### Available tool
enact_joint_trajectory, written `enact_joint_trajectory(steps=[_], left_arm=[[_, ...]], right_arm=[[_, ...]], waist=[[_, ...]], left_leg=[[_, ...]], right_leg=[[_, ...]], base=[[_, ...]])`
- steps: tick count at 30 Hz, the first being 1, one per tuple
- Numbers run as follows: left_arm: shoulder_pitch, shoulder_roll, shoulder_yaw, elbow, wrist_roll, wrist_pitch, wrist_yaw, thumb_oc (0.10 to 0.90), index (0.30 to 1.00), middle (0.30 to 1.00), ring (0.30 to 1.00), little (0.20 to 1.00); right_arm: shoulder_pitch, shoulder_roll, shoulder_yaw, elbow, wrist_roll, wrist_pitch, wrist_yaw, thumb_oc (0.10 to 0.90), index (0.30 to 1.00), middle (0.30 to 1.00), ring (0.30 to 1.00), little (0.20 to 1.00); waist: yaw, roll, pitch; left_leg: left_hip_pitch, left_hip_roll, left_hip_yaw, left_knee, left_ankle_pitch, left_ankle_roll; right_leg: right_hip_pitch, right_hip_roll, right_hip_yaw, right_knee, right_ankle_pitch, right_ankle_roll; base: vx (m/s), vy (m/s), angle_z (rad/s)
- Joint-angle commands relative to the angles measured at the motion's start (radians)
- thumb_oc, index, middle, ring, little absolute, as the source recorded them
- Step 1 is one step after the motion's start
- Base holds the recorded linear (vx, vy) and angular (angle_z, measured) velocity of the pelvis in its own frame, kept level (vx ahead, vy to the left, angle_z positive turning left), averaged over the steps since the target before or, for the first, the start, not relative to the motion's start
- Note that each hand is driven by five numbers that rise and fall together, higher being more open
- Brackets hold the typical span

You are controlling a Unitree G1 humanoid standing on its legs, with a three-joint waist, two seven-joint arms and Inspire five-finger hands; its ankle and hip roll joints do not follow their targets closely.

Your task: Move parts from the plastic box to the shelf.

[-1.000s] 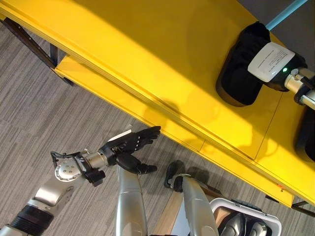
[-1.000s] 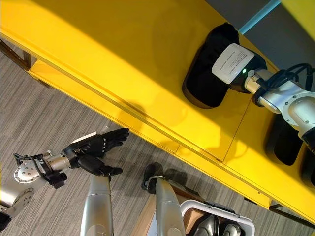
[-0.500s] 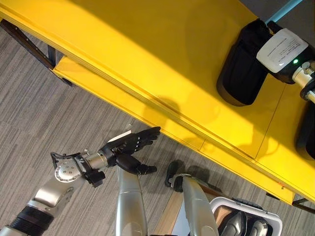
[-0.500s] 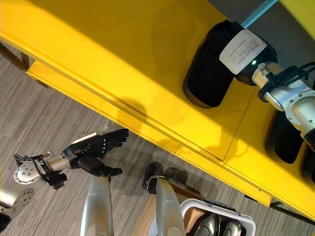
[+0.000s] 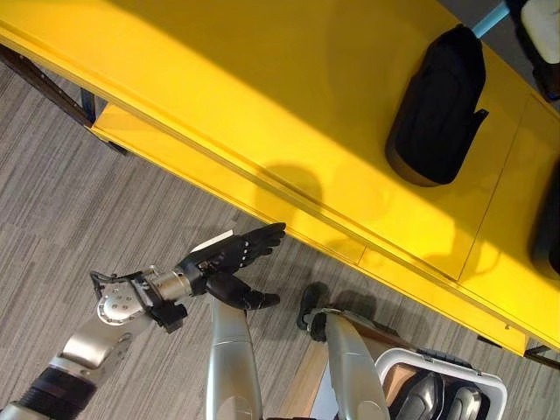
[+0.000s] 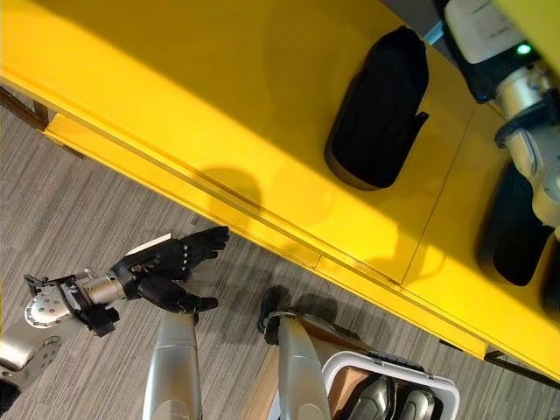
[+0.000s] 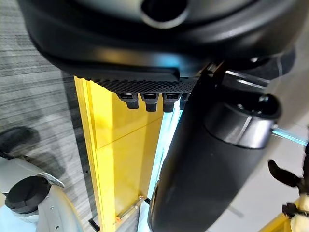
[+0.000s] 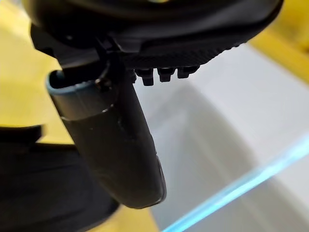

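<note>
Nearest, at the lower right, the plastic box point(image 5: 442, 389) stands on the floor point(image 5: 79, 210), white-rimmed, with dark parts point(image 5: 437, 398) still inside it.

The left robot hand point(image 5: 229, 258) hangs low over the floor, just in front of the shelf point(image 5: 262, 96) edge. Its fingers are straight and together, thumb out to the side, and it holds nothing. In the left wrist view this robot hand point(image 7: 159, 58) looks along the yellow front of the shelf, fingers stretched, nothing between them.

Further, the yellow shelf runs across, w/ a lower board under it. On the top board lies one black part point(image 5: 437, 101), alone, no robot hand touching it. A second black part point(image 6: 516, 223) lies to its right, well apart from the 1st.

Farthest, at the upper right corner, the right robot hand point(image 6: 479, 39) is above the shelf, apart from the 1st part. In the right wrist view this robot hand point(image 8: 145, 29) has fingers straight and relaxed, thumb point(image 8: 113, 145) free, nothing in the grip. A black part point(image 8: 43, 188) is under it.
</note>
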Motion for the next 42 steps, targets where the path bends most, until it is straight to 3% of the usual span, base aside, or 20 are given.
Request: enact_joint_trajectory(steps=[1, 3, 6, 7, 9, 11, 14, 17, 20, 21, 23, 24, 26, 28, 31, 33, 36, 39, 41, 42], left_arm=[[0.003, -0.066, 0.026, -0.147, -0.075, -0.104, 0.017, 0.900, 1.000, 1.000, 1.000, 1.000], [0.009, -0.087, 0.028, -0.156, -0.068, -0.101, 0.029, 0.900, 1.000, 1.000, 1.000, 1.000], [0.018, -0.100, 0.035, -0.163, -0.073, -0.102, 0.033, 0.900, 1.000, 1.000, 1.000, 1.000], [0.026, -0.121, 0.039, -0.173, -0.071, -0.106, 0.044, 0.900, 1.000, 1.000, 1.000, 1.000], [0.031, -0.152, 0.038, -0.186, -0.070, -0.112, 0.065, 0.900, 1.000, 1.000, 1.000, 1.000], [0.022, -0.175, 0.040, -0.195, -0.073, -0.112, 0.098, 0.900, 1.000, 1.000, 1.000, 1.000], [-0.008, -0.238, 0.029, -0.200, -0.058, -0.096, 0.146, 0.900, 1.000, 1.000, 1.000, 1.000], [-0.029, -0.299, 0.021, -0.196, -0.051, -0.092, 0.200, 0.900, 1.000, 1.000, 1.000, 1.000], [-0.019, -0.361, 0.022, -0.191, -0.038, -0.112, 0.259, 0.900, 1.000, 1.000, 1.000, 1.000], [-0.009, -0.380, 0.031, -0.187, -0.036, -0.131, 0.283, 0.900, 1.000, 1.000, 1.000, 1.000], [-0.005, -0.391, 0.032, -0.180, -0.025, -0.148, 0.299, 0.900, 1.000, 1.000, 1.000, 1.000], [-0.006, -0.409, 0.032, -0.166, -0.019, -0.164, 0.320, 0.900, 1.000, 1.000, 1.000, 1.000], [-0.003, -0.424, 0.034, -0.165, 0.005, -0.159, 0.329, 0.900, 1.000, 1.000, 1.000, 1.000], [0.002, -0.431, 0.039, -0.158, 0.001, -0.146, 0.328, 0.900, 1.000, 1.000, 1.000, 1.000], [0.014, -0.443, 0.040, -0.154, 0.006, -0.138, 0.329, 0.900, 1.000, 1.000, 1.000, 1.000], [0.031, -0.448, 0.042, -0.156, 0.013, -0.129, 0.337, 0.900, 1.000, 1.000, 1.000, 1.000], [0.055, -0.450, 0.042, -0.154, 0.030, -0.136, 0.363, 0.900, 1.000, 1.000, 1.000, 1.000], [0.121, -0.460, 0.071, -0.146, 0.031, -0.176, 0.448, 0.900, 1.000, 1.000, 1.000, 1.000], [0.169, -0.458, 0.109, -0.154, 0.006, -0.153, 0.441, 0.900, 1.000, 1.000, 1.000, 1.000], [0.174, -0.458, 0.112, -0.154, 0.005, -0.151, 0.439, 0.900, 1.000, 1.000, 1.000, 1.000]], right_arm=[[0.004, -0.250, -0.244, -0.028, 0.101, 0.138, -0.147, 0.900, 1.000, 1.000, 1.000, 1.000], [0.133, -0.217, -0.383, -0.056, 0.147, 0.155, -0.211, 0.900, 1.000, 1.000, 1.000, 1.000], [0.230, -0.185, -0.482, -0.073, 0.170, 0.147, -0.253, 0.900, 1.000, 1.000, 1.000, 1.000], [0.360, -0.124, -0.615, -0.118, 0.209, 0.141, -0.303, 0.900, 1.000, 1.000, 1.000, 1.000], [0.510, -0.026, -0.761, -0.204, 0.244, 0.116, -0.371, 0.900, 1.000, 1.000, 1.000, 1.000], [0.590, 0.081, -0.829, -0.281, 0.272, 0.060, -0.399, 0.900, 1.000, 1.000, 1.000, 1.000], [0.673, 0.239, -0.845, -0.430, 0.205, 0.041, -0.425, 0.900, 1.000, 1.000, 1.000, 1.000], [0.740, 0.396, -0.827, -0.531, 0.225, -0.005, -0.478, 0.900, 1.000, 1.000, 1.000, 1.000], [0.808, 0.509, -0.797, -0.585, 0.250, -0.107, -0.501, 0.900, 1.000, 1.000, 1.000, 1.000], [0.825, 0.539, -0.778, -0.596, 0.254, -0.161, -0.489, 0.900, 1.000, 1.000, 1.000, 1.000], [0.821, 0.552, -0.756, -0.598, 0.237, -0.192, -0.472, 0.900, 1.000, 1.000, 1.000, 1.000], [0.809, 0.563, -0.721, -0.599, 0.248, -0.236, -0.413, 0.900, 1.000, 1.000, 1.000, 1.000], [0.817, 0.577, -0.703, -0.618, 0.272, -0.255, -0.355, 0.900, 1.000, 1.000, 1.000, 1.000], [0.849, 0.604, -0.681, -0.645, 0.332, -0.283, -0.252, 0.900, 1.000, 1.000, 1.000, 1.000], [0.868, 0.624, -0.660, -0.656, 0.373, -0.280, -0.198, 0.900, 1.000, 1.000, 1.000, 1.000], [0.871, 0.632, -0.645, -0.652, 0.380, -0.286, -0.182, 0.900, 1.000, 1.000, 1.000, 1.000], [0.865, 0.644, -0.627, -0.647, 0.361, -0.295, -0.172, 0.900, 1.000, 1.000, 1.000, 1.000], [0.883, 0.680, -0.601, -0.646, 0.333, -0.362, -0.131, 0.900, 1.000, 1.000, 1.000, 1.000], [0.929, 0.693, -0.614, -0.659, 0.335, -0.360, -0.116, 0.900, 1.000, 1.000, 1.000, 1.000], [0.934, 0.695, -0.616, -0.661, 0.335, -0.359, -0.115, 0.900, 1.000, 1.000, 1.000, 1.000]], waist=[[-0.037, 0.006, -0.071], [-0.047, 0.015, -0.077], [-0.057, 0.024, -0.083], [-0.071, 0.040, -0.087], [-0.089, 0.061, -0.092], [-0.113, 0.082, -0.099], [-0.139, 0.114, -0.103], [-0.175, 0.145, -0.113], [-0.199, 0.162, -0.131], [-0.202, 0.162, -0.138], [-0.199, 0.161, -0.142], [-0.198, 0.161, -0.149], [-0.206, 0.162, -0.160], [-0.219, 0.159, -0.175], [-0.224, 0.159, -0.190], [-0.216, 0.159, -0.204], [-0.194, 0.160, -0.199], [-0.162, 0.172, -0.186], [-0.133, 0.184, -0.210], [-0.132, 0.183, -0.212]], left_leg=[[0.071, 0.071, -0.027, 0.018, -0.124, -0.025], [0.087, 0.064, -0.020, 0.006, -0.125, -0.026], [0.104, 0.059, -0.013, -0.008, -0.124, -0.026], [0.124, 0.052, -0.001, -0.027, -0.121, -0.025], [0.159, 0.040, 0.020, -0.054, -0.123, -0.022], [0.185, 0.028, 0.037, -0.077, -0.124, -0.017], [0.240, 0.013, 0.066, -0.108, -0.138, -0.007], [0.303, -0.011, 0.094, -0.130, -0.154, 0.003], [0.367, -0.057, 0.098, -0.152, -0.182, 0.020], [0.381, -0.095, 0.082, -0.148, -0.201, 0.032], [0.386, -0.134, 0.062, -0.135, -0.228, 0.049], [0.399, -0.182, 0.049, -0.111, -0.269, 0.078], [0.418, -0.203, 0.061, -0.104, -0.290, 0.094], [0.446, -0.255, 0.080, -0.078, -0.338, 0.130], [0.483, -0.299, 0.098, -0.093, -0.362, 0.166], [0.507, -0.318, 0.107, -0.120, -0.364, 0.184], [0.535, -0.303, 0.125, -0.141, -0.354, 0.187], [0.537, -0.230, 0.218, -0.149, -0.322, 0.192], [0.532, -0.197, 0.243, -0.170, -0.280, 0.189], [0.533, -0.195, 0.244, -0.172, -0.279, 0.188]], right_leg=[[0.111, -0.009, -0.021, -0.034, -0.020, 0.013], [0.127, -0.010, -0.013, -0.055, -0.020, 0.013], [0.134, -0.010, -0.004, -0.070, -0.018, 0.014], [0.144, -0.013, 0.010, -0.098, -0.010, 0.017], [0.157, -0.026, 0.035, -0.150, 0.016, 0.030], [0.156, -0.039, 0.064, -0.193, 0.049, 0.047], [0.171, -0.063, 0.088, -0.221, 0.065, 0.056], [0.192, -0.082, 0.118, -0.251, 0.086, 0.065], [0.223, -0.087, 0.165, -0.307, 0.121, 0.070], [0.231, -0.087, 0.199, -0.340, 0.152, 0.076], [0.235, -0.086, 0.229, -0.362, 0.173, 0.081], [0.240, -0.085, 0.273, -0.376, 0.191, 0.089], [0.246, -0.094, 0.285, -0.389, 0.209, 0.097], [0.266, -0.125, 0.310, -0.437, 0.272, 0.109], [0.273, -0.151, 0.325, -0.511, 0.363, 0.115], [0.273, -0.165, 0.303, -0.568, 0.403, 0.124], [0.249, -0.173, 0.233, -0.583, 0.427, 0.124], [0.206, -0.173, 0.058, -0.315, 0.311, 0.083], [0.292, -0.201, -0.007, -0.219, 0.217, 0.040], [0.301, -0.203, -0.010, -0.220, 0.213, 0.038]], base=[[-0.01, 0.123, -0.06], [0.01, 0.138, -0.01], [0.00, 0.152, -0.06], [-0.03, 0.324, -0.12], [-0.03, 0.372, -0.04], [-0.03, 0.372, -0.25], [0.00, 0.391, -0.17], [0.03, 0.447, -0.28], [0.06, 0.472, -0.33], [0.01, 0.475, -0.50], [-0.02, 0.405, -1.08], [-0.01, 0.463, -1.56], [0.01, 0.401, -1.06], [0.04, 0.375, -0.64], [0.07, 0.301, -0.34], [0.05, 0.206, -0.26], [-0.07, 0.100, -0.87], [-0.24, 0.139, -1.27], [-0.13, -0.042, -1.92], [-0.05, -0.190, -0.99]])
